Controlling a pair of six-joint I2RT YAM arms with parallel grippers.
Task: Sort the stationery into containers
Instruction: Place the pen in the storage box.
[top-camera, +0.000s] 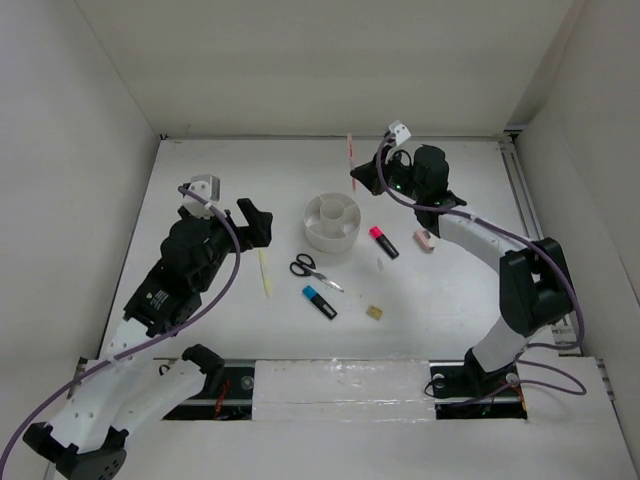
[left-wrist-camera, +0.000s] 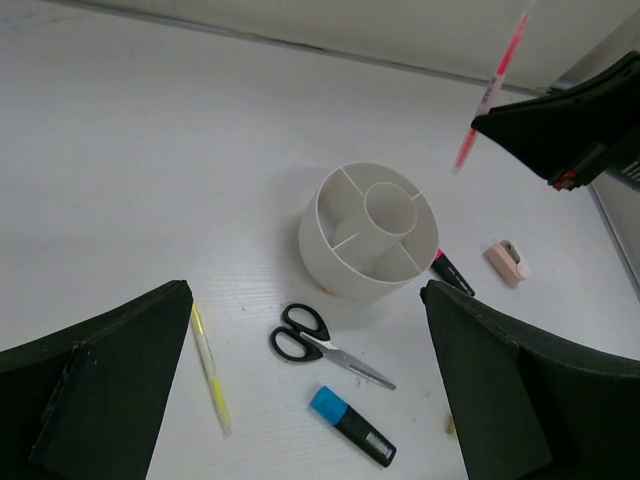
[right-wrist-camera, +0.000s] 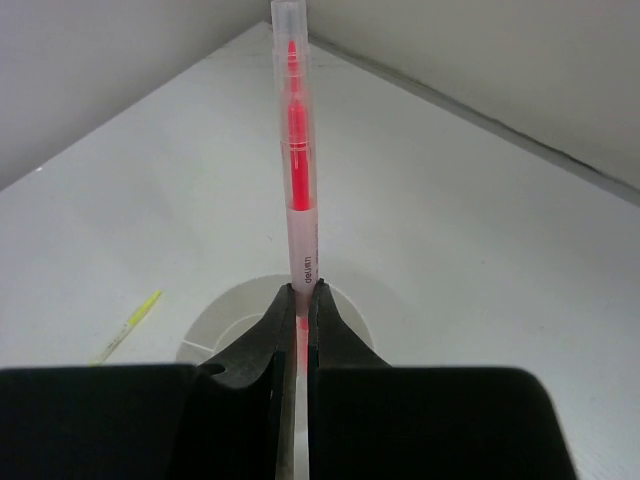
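The round white tub (top-camera: 331, 222) (left-wrist-camera: 368, 232) with inner dividers stands mid-table. My right gripper (top-camera: 362, 180) (right-wrist-camera: 301, 290) is shut on the thin red pen (top-camera: 350, 152) (left-wrist-camera: 490, 95) (right-wrist-camera: 296, 170), held above the tub's far right side and pointing up and away. My left gripper (top-camera: 262, 225) (left-wrist-camera: 305, 288) hangs wide open left of the tub, holding nothing. On the table lie black-handled scissors (top-camera: 312, 270) (left-wrist-camera: 305, 338), a blue-and-black highlighter (top-camera: 320, 302) (left-wrist-camera: 352, 426), a pink-and-black highlighter (top-camera: 383, 241) (left-wrist-camera: 452, 272), a pale yellow pencil (top-camera: 265, 270) (left-wrist-camera: 211, 368), a pinkish eraser (top-camera: 424, 240) (left-wrist-camera: 507, 260) and a tan eraser (top-camera: 374, 313).
White walls (top-camera: 300, 60) close the table in at the back and on both sides. A metal rail (top-camera: 515, 200) runs along the right edge. The loose items lie in a band in front of and to the right of the tub.
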